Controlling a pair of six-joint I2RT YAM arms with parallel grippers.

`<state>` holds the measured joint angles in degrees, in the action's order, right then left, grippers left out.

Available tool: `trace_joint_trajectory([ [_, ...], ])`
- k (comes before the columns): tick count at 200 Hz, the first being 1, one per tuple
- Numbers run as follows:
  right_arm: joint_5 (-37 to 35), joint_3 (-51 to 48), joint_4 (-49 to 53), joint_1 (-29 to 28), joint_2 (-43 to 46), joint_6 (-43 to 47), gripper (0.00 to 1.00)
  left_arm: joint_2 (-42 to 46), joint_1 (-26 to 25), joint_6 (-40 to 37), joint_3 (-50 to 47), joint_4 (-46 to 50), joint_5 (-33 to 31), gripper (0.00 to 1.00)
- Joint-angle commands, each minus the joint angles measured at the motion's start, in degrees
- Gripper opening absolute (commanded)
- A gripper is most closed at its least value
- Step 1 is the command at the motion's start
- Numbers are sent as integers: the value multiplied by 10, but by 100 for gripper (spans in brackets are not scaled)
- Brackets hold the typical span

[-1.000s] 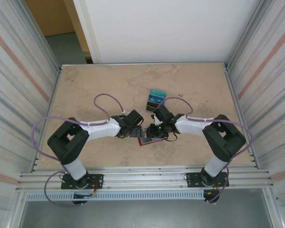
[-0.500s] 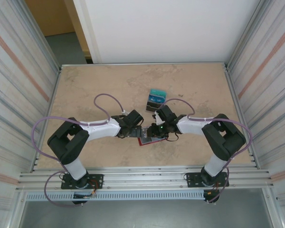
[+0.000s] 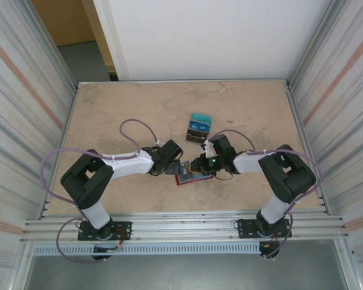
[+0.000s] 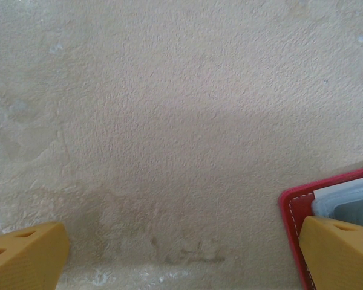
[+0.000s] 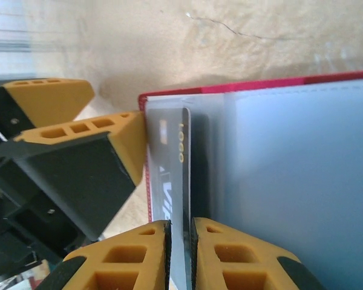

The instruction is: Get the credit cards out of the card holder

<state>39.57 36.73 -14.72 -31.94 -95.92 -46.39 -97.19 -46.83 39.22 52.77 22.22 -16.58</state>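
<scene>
Dark card point(image 5: 176, 175) lies in the clear pocket of the open red card holder point(image 5: 242, 85) on the counter point(image 4: 169, 121), right pincer point(image 5: 180, 229) closing on its edge, left pincer point(image 4: 181, 257) spread wide with one finger at the holder's corner; we reckon so slight a pin may let the holder drag along.

1. White shells, black joints on left arm point(image 3: 124, 163) and right arm point(image 3: 249, 162).
2. Lilac cables point(image 3: 135, 121) looping off both.
3. Green light point(image 3: 210, 161) glowing at right wrist.
4. Yellow-orange fingers point(image 5: 139, 257), hollow cells, black backing.
5. Black bases point(image 3: 103, 231) on bolted plates.
</scene>
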Motion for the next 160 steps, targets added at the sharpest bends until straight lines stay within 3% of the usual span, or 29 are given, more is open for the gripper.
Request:
trace_joint_trajectory([
  [1,47,-8,-74,5,-17,-31,18,-24,8,-4,-7,47,-24,99],
  [160,91,-45,-178,44,-24,-90,16,-24,7,-3,-5,56,-29,99],
])
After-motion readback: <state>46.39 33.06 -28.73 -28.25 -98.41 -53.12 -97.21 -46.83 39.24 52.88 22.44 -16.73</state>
